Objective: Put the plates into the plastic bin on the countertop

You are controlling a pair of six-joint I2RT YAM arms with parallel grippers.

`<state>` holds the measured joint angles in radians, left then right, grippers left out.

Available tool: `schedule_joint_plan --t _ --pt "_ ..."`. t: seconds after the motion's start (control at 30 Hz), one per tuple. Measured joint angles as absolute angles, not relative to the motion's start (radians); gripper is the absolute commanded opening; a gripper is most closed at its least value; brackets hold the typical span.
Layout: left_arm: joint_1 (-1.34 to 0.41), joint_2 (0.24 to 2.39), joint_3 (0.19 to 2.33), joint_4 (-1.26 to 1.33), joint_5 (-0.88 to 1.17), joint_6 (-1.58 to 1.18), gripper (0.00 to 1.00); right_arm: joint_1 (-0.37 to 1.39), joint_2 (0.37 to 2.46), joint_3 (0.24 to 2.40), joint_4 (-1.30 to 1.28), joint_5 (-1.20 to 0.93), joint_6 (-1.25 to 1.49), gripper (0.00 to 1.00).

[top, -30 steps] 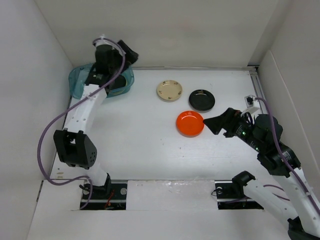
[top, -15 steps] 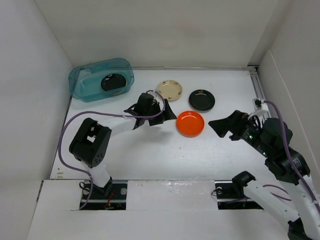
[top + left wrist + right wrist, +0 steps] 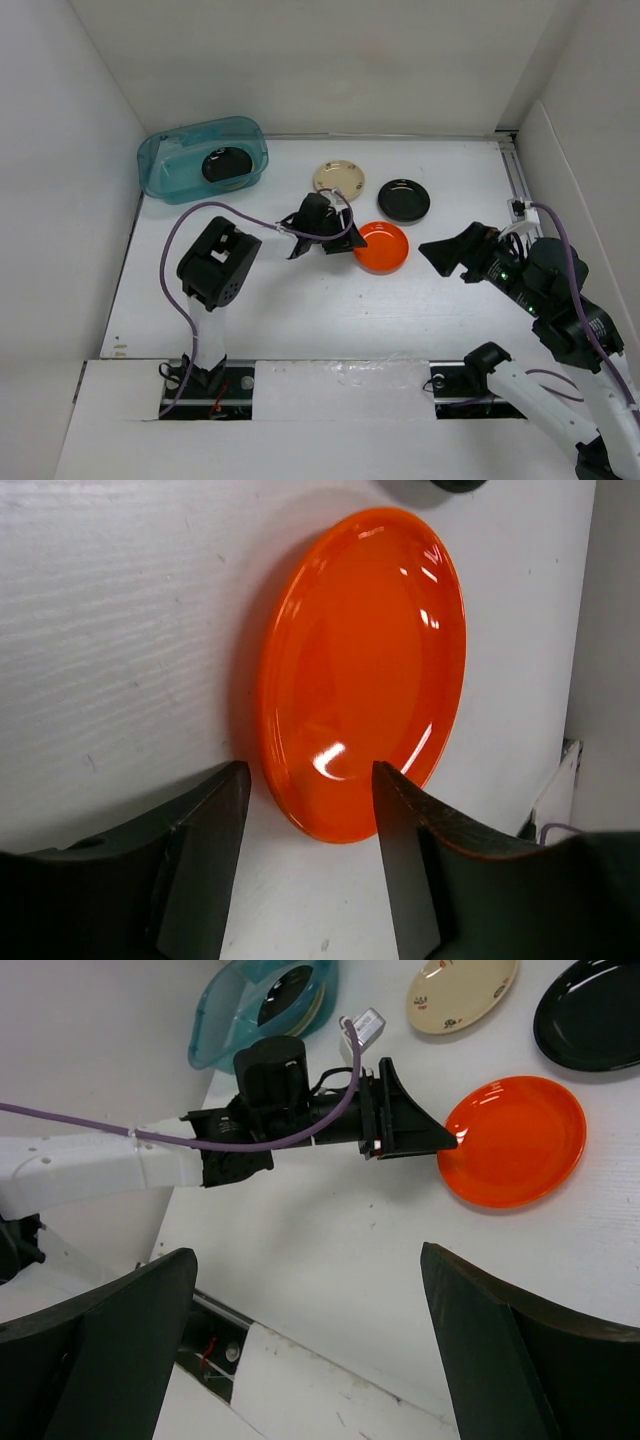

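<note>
An orange plate lies on the countertop. My left gripper is low at its left rim. Its jaws are partly open and straddle the near edge without gripping it. A cream plate and a black plate lie behind the orange one. At the back left stands the teal plastic bin, with a black plate inside. My right gripper hovers wide open and empty, right of the orange plate.
White walls close in the left, back and right sides. The left arm stretches across the middle of the countertop towards the orange plate. The front ledge with the arm bases runs along the near edge.
The left arm swung from over the bin down to the orange plate, and its jaws narrowed from wide open. The right arm barely shifted.
</note>
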<state>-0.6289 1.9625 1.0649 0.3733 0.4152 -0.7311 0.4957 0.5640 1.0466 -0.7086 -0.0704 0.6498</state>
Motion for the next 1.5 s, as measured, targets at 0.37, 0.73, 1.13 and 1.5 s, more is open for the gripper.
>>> schedule_joint_plan --t 0.37,0.73,1.13,1.5 --pt "-0.627 2.030 1.132 0.345 0.359 -0.771 0.00 0.496 0.543 1.047 -0.719 -0.056 0.649 0.99" --pt "-0.482 1.708 1.099 0.096 0.332 -0.783 0.00 0.496 0.543 1.045 -0.718 -0.052 0.647 0.99" --pt "0.042 1.626 1.431 -0.136 0.226 -0.779 0.00 0.496 0.567 1.015 -0.679 -0.077 0.643 0.99" --pt "0.124 2.095 1.862 -0.318 0.094 -0.775 0.00 0.496 0.556 1.006 -0.671 -0.079 0.629 0.99"
